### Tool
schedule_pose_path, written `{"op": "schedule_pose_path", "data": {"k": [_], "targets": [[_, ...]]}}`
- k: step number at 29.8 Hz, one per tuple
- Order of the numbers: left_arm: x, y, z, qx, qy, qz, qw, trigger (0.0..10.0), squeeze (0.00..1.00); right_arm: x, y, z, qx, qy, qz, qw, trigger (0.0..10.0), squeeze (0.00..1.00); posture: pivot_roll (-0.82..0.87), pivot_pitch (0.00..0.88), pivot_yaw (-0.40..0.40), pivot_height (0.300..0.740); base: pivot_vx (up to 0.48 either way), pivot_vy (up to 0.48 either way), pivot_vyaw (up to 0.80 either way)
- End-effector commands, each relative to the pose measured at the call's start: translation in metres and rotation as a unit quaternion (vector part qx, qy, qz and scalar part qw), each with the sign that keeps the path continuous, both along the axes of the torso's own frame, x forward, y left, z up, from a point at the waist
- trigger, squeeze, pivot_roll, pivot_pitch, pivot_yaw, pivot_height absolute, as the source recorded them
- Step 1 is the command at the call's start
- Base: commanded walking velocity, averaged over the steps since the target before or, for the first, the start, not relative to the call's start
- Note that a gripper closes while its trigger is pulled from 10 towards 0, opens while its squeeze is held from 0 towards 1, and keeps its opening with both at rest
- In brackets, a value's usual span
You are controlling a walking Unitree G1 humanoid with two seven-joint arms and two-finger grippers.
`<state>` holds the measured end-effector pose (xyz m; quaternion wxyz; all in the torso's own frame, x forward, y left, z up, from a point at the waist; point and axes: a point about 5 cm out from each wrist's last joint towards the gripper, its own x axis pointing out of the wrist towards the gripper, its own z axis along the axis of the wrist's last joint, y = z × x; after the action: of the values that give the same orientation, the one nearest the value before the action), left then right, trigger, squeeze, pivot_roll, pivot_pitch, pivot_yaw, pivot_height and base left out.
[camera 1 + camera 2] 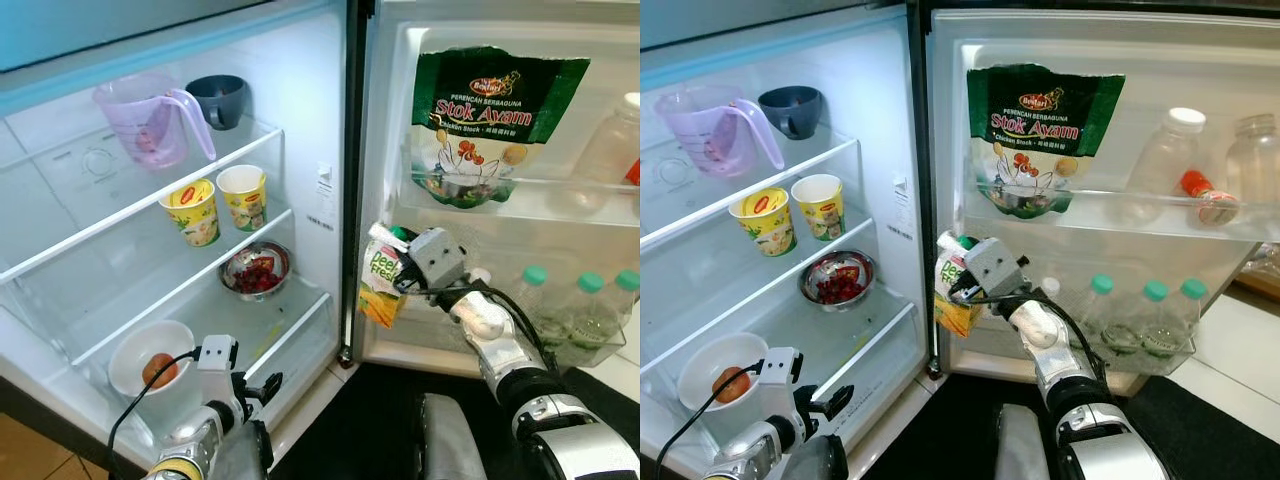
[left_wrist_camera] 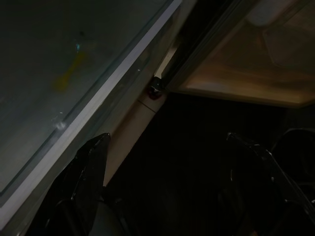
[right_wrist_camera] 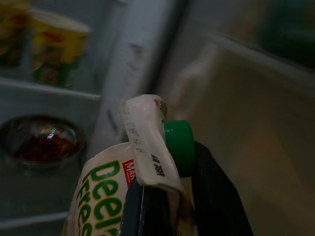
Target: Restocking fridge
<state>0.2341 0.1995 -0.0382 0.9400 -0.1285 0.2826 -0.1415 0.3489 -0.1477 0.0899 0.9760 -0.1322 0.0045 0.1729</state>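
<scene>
- Green-capped juice carton (image 1: 381,285) pinched near its top in the right gripper (image 1: 408,283), at the near edge of the open door, left of the water bottles (image 1: 585,305).
- Risk, my read: grip sits high by the cap; carton may swing or slip.
- Could knock the door shelf rail (image 1: 520,212) or bottles on entry.
- Left gripper (image 2: 167,187) low by the fridge sill, fingers spread, idle.

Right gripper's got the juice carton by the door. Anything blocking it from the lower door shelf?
Nothing visible blocks it. The right gripper holds the juice carton at the inner end of the lower door shelf. That end looks free; the water bottles stand farther along, toward the outer end.
</scene>
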Motion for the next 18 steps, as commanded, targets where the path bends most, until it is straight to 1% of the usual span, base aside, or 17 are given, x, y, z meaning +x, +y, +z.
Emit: {"op": "schedule_pose_path", "data": {"k": [1,2,3,4,8,11,13,15,16,17,18], "targets": [[-0.004,0.004,-0.002,0.006,0.006,-0.001,1.0,10.0,0.0,-0.011,-0.014,-0.029,0.032,0.088,-0.043,0.995,10.0,0.0,-0.04,0.0,0.017,0.456,0.0,0.0,0.0],[-0.004,0.004,-0.002,0.005,0.005,-0.001,1.0,10.0,0.0,-0.011,-0.018,-0.032,0.065,0.103,-0.061,0.991,10.0,0.0,-0.04,0.0,0.017,0.456,0.0,0.0,0.0],[-0.004,0.004,-0.002,0.005,0.005,-0.001,1.0,10.0,0.0,-0.011,-0.018,-0.032,0.065,0.103,-0.061,0.991,10.0,0.0,-0.04,0.0,0.017,0.456,0.0,0.0,0.0],[-0.002,0.004,-0.001,0.005,0.002,-0.002,1.0,10.0,0.0,-0.012,-0.025,-0.036,0.096,0.124,-0.089,0.984,10.0,0.0,-0.04,0.0,0.017,0.456,0.0,0.0,0.0],[-0.001,0.004,0.001,0.004,-0.001,-0.001,1.0,10.0,0.0,-0.012,-0.03,-0.038,0.101,0.132,-0.11,0.98,10.0,0.0,-0.04,0.0,0.015,0.456,0.0,0.0,0.0],[0.002,0.005,0.003,-0.002,-0.01,0.003,1.0,10.0,0.0,-0.01,-0.046,-0.034,0.143,0.134,-0.163,0.967,10.0,0.0,-0.04,0.0,0.023,0.456,0.0,0.0,0.0],[0.002,0.005,0.003,-0.003,-0.011,0.003,1.0,10.0,0.0,-0.01,-0.049,-0.034,0.152,0.137,-0.166,0.965,10.0,0.0,-0.04,0.0,0.025,0.456,0.0,0.0,0.0],[0.001,0.006,0.003,-0.003,-0.011,0.003,1.0,10.0,0.0,-0.01,-0.048,-0.035,0.153,0.141,-0.159,0.965,10.0,0.0,-0.03,0.0,0.024,0.456,0.0,0.0,0.0],[0.0,0.008,0.003,-0.002,-0.011,0.004,1.0,10.0,0.0,-0.014,-0.042,-0.041,0.149,0.154,-0.138,0.967,10.0,0.0,-0.04,0.0,0.031,0.456,0.0,0.0,0.0],[0.0,0.008,0.003,-0.002,-0.011,0.004,1.0,10.0,0.0,-0.014,-0.042,-0.041,0.149,0.154,-0.138,0.967,10.0,0.0,-0.04,0.0,0.031,0.456,0.0,0.0,0.0],[0.0,0.008,0.003,-0.001,-0.011,0.005,1.0,10.0,0.0,-0.015,-0.038,-0.043,0.146,0.161,-0.127,0.968,10.0,0.0,-0.04,0.0,0.031,0.456,0.0,0.0,0.0]]}}
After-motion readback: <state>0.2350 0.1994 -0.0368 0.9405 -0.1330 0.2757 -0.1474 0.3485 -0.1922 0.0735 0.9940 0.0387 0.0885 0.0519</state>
